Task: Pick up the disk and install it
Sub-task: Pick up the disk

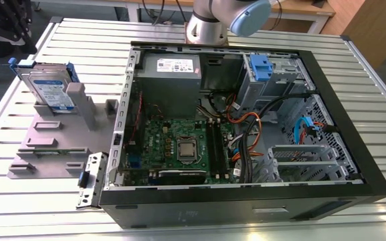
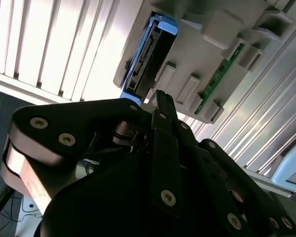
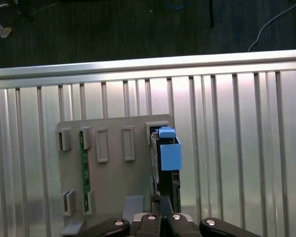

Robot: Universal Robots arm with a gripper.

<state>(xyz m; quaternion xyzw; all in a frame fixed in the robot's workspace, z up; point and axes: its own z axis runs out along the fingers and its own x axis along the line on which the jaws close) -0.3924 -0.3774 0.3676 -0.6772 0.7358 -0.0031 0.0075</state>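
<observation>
1. The rectangular silver metal disk (image 1: 51, 93) with a blue-and-white label and blue plastic carrier stands on edge in a slot of the grey plastic fixture plate (image 1: 52, 145). The plate lies on the slatted aluminium table (image 1: 38, 201), at the exterior view's left of the open black computer case (image 1: 247, 203).
2. The black gripper (image 3: 159, 198) carries nothing. Its fingers look pressed together.
3. In the first wrist view the disk's thin edge runs lengthwise from its blue end tab straight toward the fingertips, so the gripper sits in line with it, near but apart.
4. The second wrist view adds the disk's connector end. The exterior view adds the case, well apart from the disk.
</observation>
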